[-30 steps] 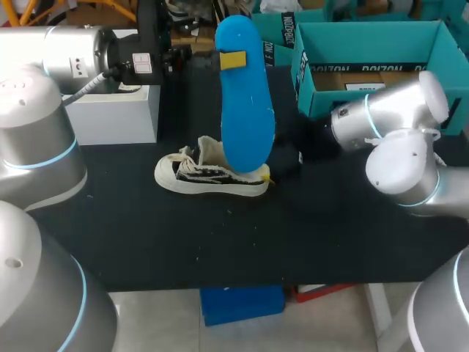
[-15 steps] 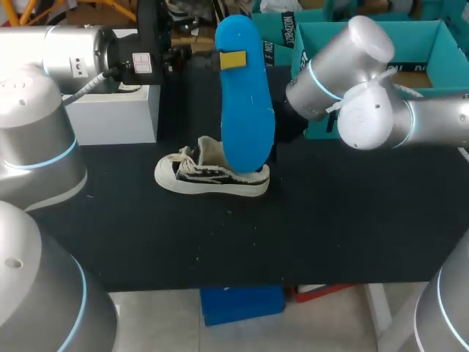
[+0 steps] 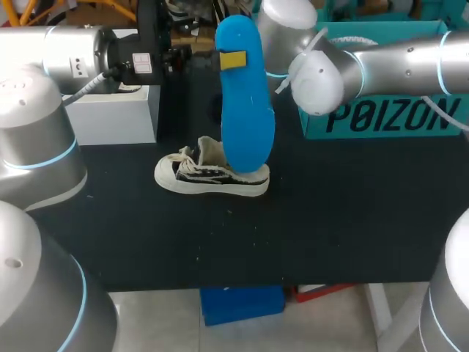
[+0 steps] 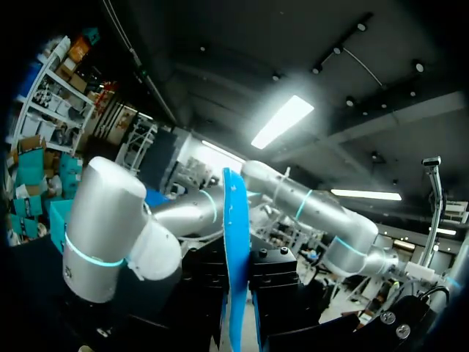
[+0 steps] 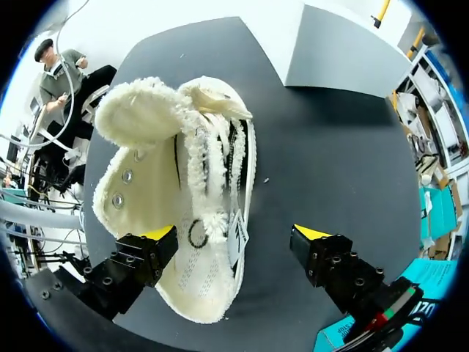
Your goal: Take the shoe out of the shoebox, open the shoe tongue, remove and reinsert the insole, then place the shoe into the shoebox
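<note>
Your left end effector (image 3: pixel 233 60) was clenched on the long bright blue foam insole (image 3: pixel 245 110), holding it upright in the air. The insole's lower end hung just over the heel of the cream and black canvas sneaker (image 3: pixel 211 176). That sneaker stood on its sole on the black worktop (image 3: pixel 308 235), near the middle, with its frayed tongue (image 5: pixel 143 110) pulled wide open. Your right end effector (image 5: pixel 234 235) hovered above the sneaker's opening, released, with its fingers spread wide; one yellow tip was over the heel end and the other over bare worktop beside it. The teal cardboard shoebox (image 3: pixel 388 117) sat at the far right of the worktop, well apart from the sneaker. A white box (image 3: pixel 117 114) stood at the far left.
</note>
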Available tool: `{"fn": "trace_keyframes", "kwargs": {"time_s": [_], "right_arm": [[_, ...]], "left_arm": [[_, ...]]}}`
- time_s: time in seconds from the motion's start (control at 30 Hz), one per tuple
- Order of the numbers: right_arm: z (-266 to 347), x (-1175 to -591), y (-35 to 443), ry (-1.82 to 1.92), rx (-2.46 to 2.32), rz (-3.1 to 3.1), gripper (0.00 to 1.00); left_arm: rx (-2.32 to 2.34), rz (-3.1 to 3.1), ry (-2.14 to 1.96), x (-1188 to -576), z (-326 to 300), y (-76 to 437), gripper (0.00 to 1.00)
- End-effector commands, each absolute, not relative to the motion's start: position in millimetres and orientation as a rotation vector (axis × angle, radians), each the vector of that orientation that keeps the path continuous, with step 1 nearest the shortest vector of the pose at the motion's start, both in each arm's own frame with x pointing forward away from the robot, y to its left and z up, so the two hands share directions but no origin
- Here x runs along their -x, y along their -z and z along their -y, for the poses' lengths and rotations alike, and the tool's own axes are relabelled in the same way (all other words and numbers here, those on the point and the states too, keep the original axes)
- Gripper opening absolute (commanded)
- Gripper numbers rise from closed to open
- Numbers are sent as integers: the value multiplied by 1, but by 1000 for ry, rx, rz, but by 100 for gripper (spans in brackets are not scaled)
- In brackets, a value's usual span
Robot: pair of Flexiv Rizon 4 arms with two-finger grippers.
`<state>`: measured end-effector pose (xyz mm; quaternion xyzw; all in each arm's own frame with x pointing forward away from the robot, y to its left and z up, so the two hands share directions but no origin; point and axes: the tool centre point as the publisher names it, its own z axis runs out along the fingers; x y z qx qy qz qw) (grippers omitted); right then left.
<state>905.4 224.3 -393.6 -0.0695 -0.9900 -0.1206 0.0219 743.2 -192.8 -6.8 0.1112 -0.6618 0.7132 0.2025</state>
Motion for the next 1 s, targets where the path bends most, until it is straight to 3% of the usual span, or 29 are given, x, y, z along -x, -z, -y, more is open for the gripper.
{"fn": "trace_keyframes", "kwargs": {"time_s": [0.03, 0.73, 0.77, 0.8, 0.83, 1.0], "right_arm": [[-234, -909, 398, -40, 203, 3068, 100], [-240, -907, 417, 14, 201, 3039, 100], [-240, -907, 419, 13, 196, 3035, 81], [-240, -907, 421, -19, 192, 3038, 9], [-239, -907, 421, -20, 180, 3027, 0], [-239, -907, 421, -20, 180, 3027, 0]], "left_arm": [[-314, 1849, -1994, -742, 194, 8, 0], [-314, 1849, -1994, -742, 194, 8, 0], [-314, 1849, -1994, -742, 194, 8, 0], [-314, 1849, -1994, -742, 194, 8, 0], [-314, 1849, -1994, -742, 194, 8, 0], [-314, 1849, -1994, -742, 194, 8, 0]]}}
